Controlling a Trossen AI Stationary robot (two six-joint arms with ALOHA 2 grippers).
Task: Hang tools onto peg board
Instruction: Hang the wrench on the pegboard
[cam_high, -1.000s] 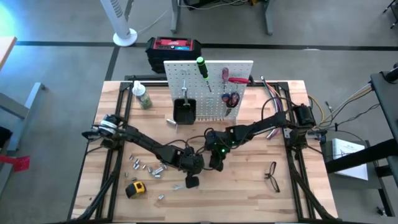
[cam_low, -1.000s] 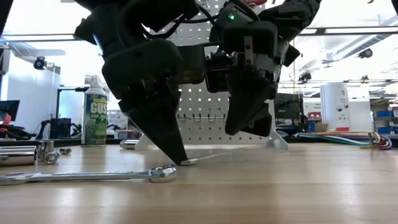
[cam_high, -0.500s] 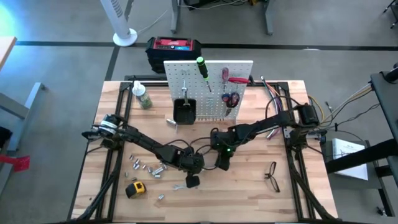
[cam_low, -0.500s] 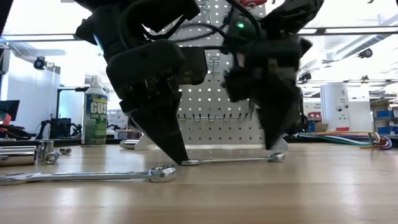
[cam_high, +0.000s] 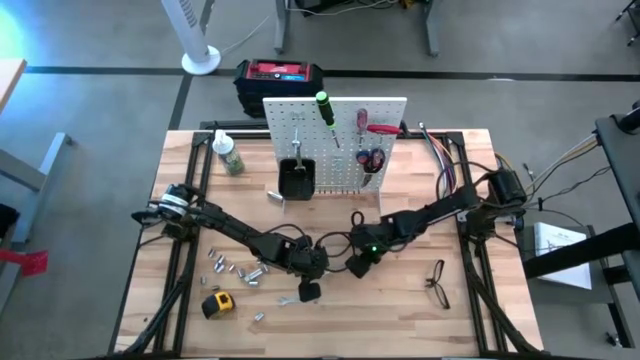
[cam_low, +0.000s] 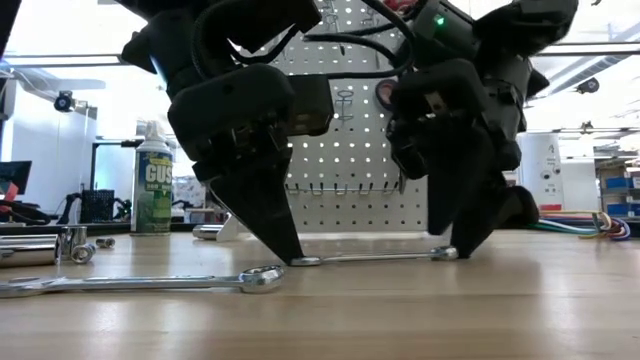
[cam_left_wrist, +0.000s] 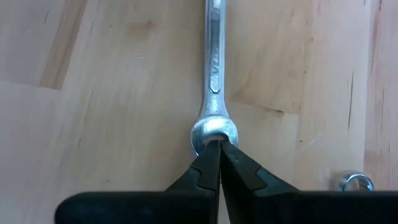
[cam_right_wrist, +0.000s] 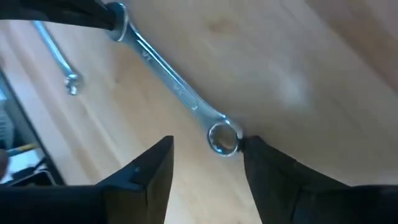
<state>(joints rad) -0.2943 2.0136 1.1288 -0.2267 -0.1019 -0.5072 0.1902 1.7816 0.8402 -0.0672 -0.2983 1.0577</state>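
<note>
Left pincer (cam_left_wrist: 216, 152): I see my two fingers pressed tight together, their tips pinching one end of a silver wrench (cam_left_wrist: 213, 81) that lies flat on the counter (cam_high: 400, 310). In the high view this pincer (cam_high: 309, 291) sits near the middle of the counter, toward the front.

Right pincer (cam_right_wrist: 205, 168): I see it spread partway, holding nothing; one fingertip (cam_right_wrist: 252, 146) just beside the ring at the other end of the same wrench (cam_right_wrist: 177, 93). In the low view this pincer (cam_low: 465, 245) is down at the counter by that end of the wrench (cam_low: 370, 257).

Second wrench (cam_low: 130, 284): it lies flat nearer the low camera, apart from both pincers.

Black bin (cam_high: 297, 177): it hangs on the front of the peg board (cam_high: 340, 125); something upright stands in it, and I cannot tell what.

On the peg board: a green-handled screwdriver (cam_high: 325, 106), a red-handled screwdriver (cam_high: 363, 120), a red-handled tool (cam_high: 382, 128) I cannot identify and red-handled pliers (cam_high: 371, 160).

Loose on the counter: yellow tape measure (cam_high: 216, 303) at front left, several small metal sockets (cam_high: 238, 268) behind it, black-framed glasses (cam_high: 437, 281) at front right.

Bottle (cam_high: 228, 155): it stands left of the peg board.

Red-and-black box (cam_high: 280, 78): on the floor behind the counter.
</note>
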